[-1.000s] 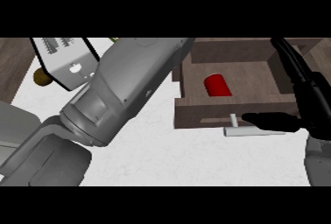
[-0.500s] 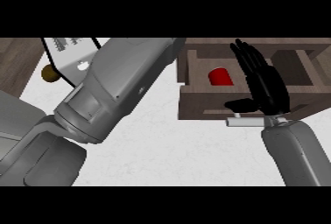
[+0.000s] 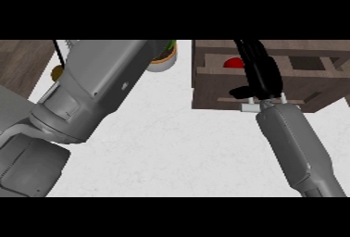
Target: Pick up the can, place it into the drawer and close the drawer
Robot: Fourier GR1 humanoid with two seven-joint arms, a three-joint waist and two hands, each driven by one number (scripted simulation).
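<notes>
The red can lies inside the brown wooden drawer at the upper right; only part of it shows past my right hand. My right hand lies over the drawer's front with straight fingers pointing away from me, its thumb beside the pale handle. It holds nothing. My left forearm crosses the left half of the view and runs out at the top, so its hand does not show.
A white pot with a green plant stands just left of the drawer. A small yellow-brown object and a dark wooden surface sit at the upper left. White counter fills the middle.
My right hand swung in from the right onto the drawer's front above the handle. Less of the drawer's open inside and of the can shows now.
</notes>
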